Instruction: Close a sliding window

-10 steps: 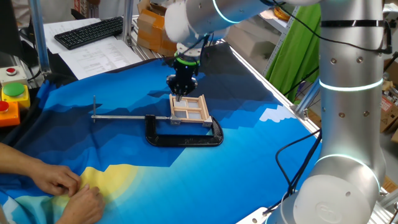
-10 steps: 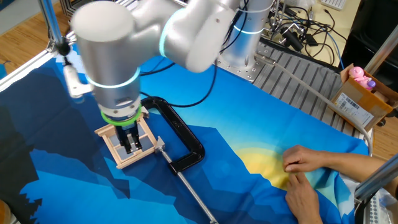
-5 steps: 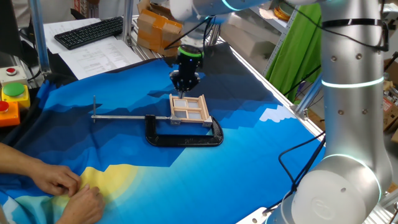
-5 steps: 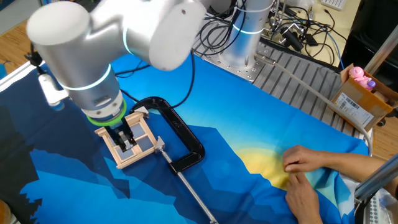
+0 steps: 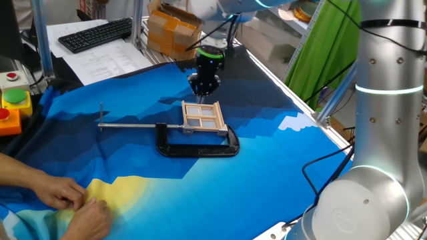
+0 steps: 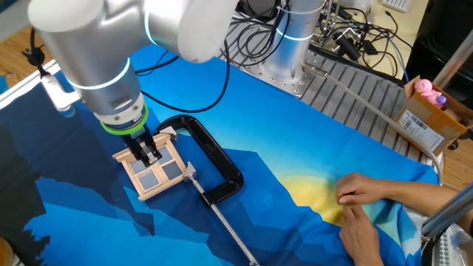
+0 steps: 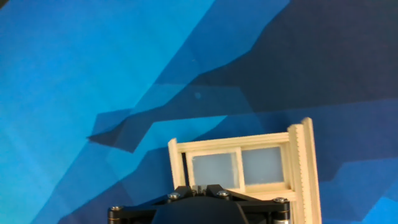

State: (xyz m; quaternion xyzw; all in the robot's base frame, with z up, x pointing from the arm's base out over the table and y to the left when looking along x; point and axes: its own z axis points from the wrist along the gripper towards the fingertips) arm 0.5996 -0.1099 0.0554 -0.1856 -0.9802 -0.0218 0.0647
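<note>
The sliding window (image 5: 202,115) is a small pale wooden frame with translucent panes, lying flat on the blue cloth. It also shows in the other fixed view (image 6: 154,171) and at the bottom of the hand view (image 7: 242,167). My gripper (image 5: 202,91) hangs just above the window's far edge, apart from it. Its fingers are pressed together and hold nothing. It also shows in the other fixed view (image 6: 145,154) and in the hand view (image 7: 199,187).
A black C-clamp (image 5: 197,147) with a long metal bar (image 5: 127,125) grips the window's near edge. A person's hands (image 5: 70,202) rest on the cloth's yellow corner. A keyboard (image 5: 97,33), button box (image 5: 13,100) and cardboard box (image 5: 172,27) sit beyond the cloth.
My gripper has lifted off the window and drawn back past its far edge. The window and clamp have stayed in place.
</note>
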